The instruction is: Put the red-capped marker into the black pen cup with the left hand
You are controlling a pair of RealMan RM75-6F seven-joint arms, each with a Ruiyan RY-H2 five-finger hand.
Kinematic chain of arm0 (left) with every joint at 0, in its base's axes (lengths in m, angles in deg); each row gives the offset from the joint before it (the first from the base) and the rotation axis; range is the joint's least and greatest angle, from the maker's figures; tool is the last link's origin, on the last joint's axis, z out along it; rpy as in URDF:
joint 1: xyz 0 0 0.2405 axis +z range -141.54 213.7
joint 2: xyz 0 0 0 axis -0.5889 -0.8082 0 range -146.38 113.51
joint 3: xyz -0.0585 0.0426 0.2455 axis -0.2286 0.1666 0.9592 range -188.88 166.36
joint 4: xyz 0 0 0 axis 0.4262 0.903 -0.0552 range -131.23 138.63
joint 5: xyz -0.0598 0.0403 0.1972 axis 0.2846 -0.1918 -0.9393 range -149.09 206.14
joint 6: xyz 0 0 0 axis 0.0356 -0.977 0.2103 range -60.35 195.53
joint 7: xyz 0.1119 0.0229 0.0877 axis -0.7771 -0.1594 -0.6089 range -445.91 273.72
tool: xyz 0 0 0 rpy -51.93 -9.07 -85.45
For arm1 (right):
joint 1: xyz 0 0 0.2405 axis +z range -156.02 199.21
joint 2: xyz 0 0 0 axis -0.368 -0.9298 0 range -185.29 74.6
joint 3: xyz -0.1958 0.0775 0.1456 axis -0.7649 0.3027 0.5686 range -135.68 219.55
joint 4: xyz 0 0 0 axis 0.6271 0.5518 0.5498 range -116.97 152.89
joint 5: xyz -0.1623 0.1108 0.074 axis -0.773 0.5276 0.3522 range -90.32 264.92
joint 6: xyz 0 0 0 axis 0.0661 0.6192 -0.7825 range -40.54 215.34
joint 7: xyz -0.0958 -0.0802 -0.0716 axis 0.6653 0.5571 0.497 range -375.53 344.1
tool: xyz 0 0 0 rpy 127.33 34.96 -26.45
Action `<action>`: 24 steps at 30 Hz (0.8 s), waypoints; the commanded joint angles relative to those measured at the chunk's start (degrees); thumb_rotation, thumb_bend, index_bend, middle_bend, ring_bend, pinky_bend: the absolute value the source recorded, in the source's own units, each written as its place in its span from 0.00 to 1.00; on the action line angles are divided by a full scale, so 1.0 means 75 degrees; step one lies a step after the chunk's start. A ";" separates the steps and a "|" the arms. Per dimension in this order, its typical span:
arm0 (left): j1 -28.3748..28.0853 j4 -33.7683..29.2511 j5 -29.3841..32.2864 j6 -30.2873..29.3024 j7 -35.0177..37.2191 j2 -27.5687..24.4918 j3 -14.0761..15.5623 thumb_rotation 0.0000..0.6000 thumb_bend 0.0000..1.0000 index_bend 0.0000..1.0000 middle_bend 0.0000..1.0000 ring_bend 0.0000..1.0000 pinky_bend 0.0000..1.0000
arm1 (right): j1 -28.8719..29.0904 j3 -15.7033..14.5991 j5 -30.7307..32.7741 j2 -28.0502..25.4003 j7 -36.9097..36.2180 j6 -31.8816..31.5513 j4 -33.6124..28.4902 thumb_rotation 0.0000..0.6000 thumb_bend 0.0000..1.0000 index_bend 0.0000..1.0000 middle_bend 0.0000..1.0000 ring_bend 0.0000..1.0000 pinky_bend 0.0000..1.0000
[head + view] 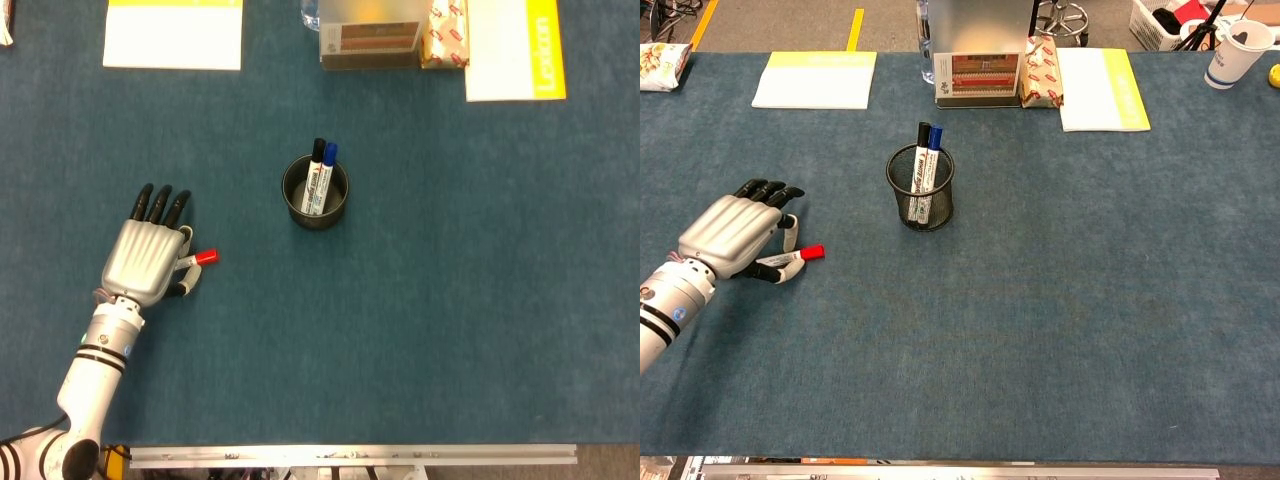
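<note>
The red-capped marker point(198, 259) point(795, 258) lies nearly flat at the left of the blue table, its red cap pointing right. My left hand point(147, 252) point(732, 234) is palm-down over its white barrel and pinches it between thumb and a finger, while the other fingers stretch forward. Part of the barrel is hidden under the hand. The black mesh pen cup point(315, 192) point(920, 188) stands well to the right and further back. It holds a black-capped and a blue-capped marker. My right hand is in neither view.
A white and yellow pad point(815, 80) lies at the back left. A box point(978, 72), a snack packet point(1043, 72) and a yellow-edged book point(1102, 90) line the back edge. A paper cup point(1238, 50) stands at the far right.
</note>
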 commanded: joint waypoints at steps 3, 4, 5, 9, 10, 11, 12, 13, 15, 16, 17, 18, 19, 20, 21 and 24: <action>0.0007 -0.0037 -0.0003 0.0005 -0.0029 -0.0010 0.0024 0.80 0.32 0.53 0.09 0.00 0.00 | -0.0005 -0.0001 0.0001 -0.0004 -0.0001 -0.0007 -0.0008 1.00 0.00 0.47 0.31 0.25 0.46; 0.0007 -0.0040 0.0000 0.0006 -0.0035 -0.0012 0.0026 0.81 0.32 0.53 0.09 0.00 0.00 | -0.0006 -0.0001 -0.0001 -0.0004 -0.0001 -0.0009 -0.0008 1.00 0.00 0.47 0.31 0.25 0.46; 0.0009 -0.0043 0.0005 0.0007 -0.0044 -0.0014 0.0028 0.82 0.32 0.53 0.09 0.00 0.00 | -0.0006 0.0000 0.0002 -0.0004 -0.0001 -0.0009 -0.0007 1.00 0.00 0.47 0.31 0.25 0.46; 0.0018 -0.0051 -0.0005 -0.0005 -0.0016 -0.0020 0.0034 0.84 0.32 0.54 0.09 0.00 0.00 | -0.0001 0.0004 0.0016 -0.0005 0.0006 0.0003 -0.0005 1.00 0.00 0.47 0.31 0.25 0.46; 0.0020 -0.0050 -0.0005 -0.0008 -0.0013 -0.0020 0.0034 0.84 0.32 0.54 0.09 0.00 0.00 | 0.0000 0.0004 0.0017 -0.0004 0.0007 0.0006 -0.0005 1.00 0.00 0.47 0.31 0.25 0.46; 0.0020 -0.0047 -0.0006 -0.0011 -0.0011 -0.0018 0.0032 0.84 0.32 0.54 0.09 0.00 0.00 | 0.0001 0.0005 0.0022 -0.0003 0.0008 0.0009 -0.0003 1.00 0.00 0.47 0.31 0.25 0.46; 0.0021 -0.0048 -0.0011 -0.0018 -0.0006 -0.0015 0.0030 0.85 0.32 0.54 0.09 0.00 0.00 | 0.0001 0.0007 0.0027 -0.0002 0.0011 0.0010 -0.0002 1.00 0.00 0.47 0.31 0.25 0.46; 0.0023 -0.0054 -0.0017 -0.0025 0.0000 -0.0014 0.0029 0.85 0.32 0.54 0.09 0.00 0.00 | 0.0000 0.0007 0.0029 -0.0003 0.0011 0.0010 -0.0003 1.00 0.00 0.47 0.31 0.25 0.46; 0.0024 -0.0069 -0.0045 -0.0050 0.0020 -0.0011 0.0026 0.86 0.32 0.55 0.09 0.00 0.00 | 0.0000 0.0008 0.0029 -0.0003 0.0012 0.0008 -0.0006 1.00 0.00 0.47 0.31 0.25 0.46; 0.0026 -0.0077 -0.0058 -0.0060 0.0030 -0.0010 0.0029 0.86 0.32 0.55 0.09 0.00 0.00 | -0.0001 0.0007 0.0027 -0.0005 0.0010 0.0006 -0.0008 1.00 0.00 0.47 0.31 0.25 0.46; 0.0028 -0.0089 -0.0072 -0.0068 0.0038 -0.0010 0.0032 0.86 0.32 0.55 0.09 0.00 0.00 | -0.0002 0.0007 0.0026 -0.0006 0.0008 0.0004 -0.0009 1.00 0.00 0.47 0.31 0.25 0.46; 0.0029 -0.0104 -0.0093 -0.0083 0.0043 -0.0009 0.0035 0.86 0.32 0.55 0.09 0.00 0.00 | -0.0003 0.0007 0.0025 -0.0006 0.0007 0.0002 -0.0009 1.00 0.00 0.47 0.31 0.25 0.46; 0.0029 -0.0115 -0.0110 -0.0094 0.0047 -0.0005 0.0036 0.86 0.32 0.56 0.09 0.00 0.00 | -0.0002 0.0009 0.0025 -0.0005 0.0005 0.0001 -0.0008 1.00 0.00 0.47 0.31 0.25 0.46; 0.0029 -0.0135 -0.0127 -0.0105 0.0051 -0.0001 0.0039 0.86 0.32 0.56 0.09 0.00 0.00 | -0.0002 0.0009 0.0022 -0.0006 0.0003 -0.0001 -0.0009 1.00 0.00 0.47 0.31 0.25 0.46; 0.0032 -0.0156 -0.0135 -0.0114 0.0052 0.0001 0.0039 0.86 0.32 0.56 0.10 0.00 0.00 | -0.0001 0.0010 0.0021 -0.0007 0.0002 -0.0002 -0.0011 1.00 0.00 0.47 0.31 0.25 0.46; 0.0031 -0.0257 -0.0179 -0.0154 0.0039 -0.0011 0.0035 0.86 0.32 0.56 0.10 0.00 0.00 | -0.0001 0.0013 0.0021 -0.0009 -0.0008 -0.0006 -0.0013 1.00 0.00 0.47 0.31 0.25 0.46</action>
